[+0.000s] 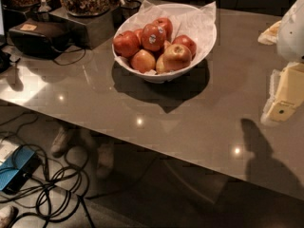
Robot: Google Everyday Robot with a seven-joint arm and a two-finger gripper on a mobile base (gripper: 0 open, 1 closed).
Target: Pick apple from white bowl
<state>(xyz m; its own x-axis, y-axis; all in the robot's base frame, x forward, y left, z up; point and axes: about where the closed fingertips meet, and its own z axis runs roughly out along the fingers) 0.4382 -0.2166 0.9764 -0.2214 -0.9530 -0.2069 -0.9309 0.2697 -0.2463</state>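
**Approach step: no grasp made yet, bowl well off**

Finds the gripper (285, 99) at the edge of view, over the worktop (142, 118) and well apart from the white bowl (164, 77). Stands fully open; carries nothing, as far as can be seen. Judged as the approach step.

Places the apple (176, 57), golden-yellow with a red-orange blush, inside the bowl on the side nearest the gripper. Rests on the crinkled paper (194, 20) and touches the red apples (153, 36) stacked beyond it. Puts a smaller pale apple (143, 61) just beside it, on its far side from the gripper.

Next, probably: travel across the worktop toward the bowl, rise enough to clear the rim, then come down over the near side onto the golden apple. Calls for a wide opening, given a large, round, glossy fruit. Calls also for care not to nudge the neighbours pressed against it or drag the paper.
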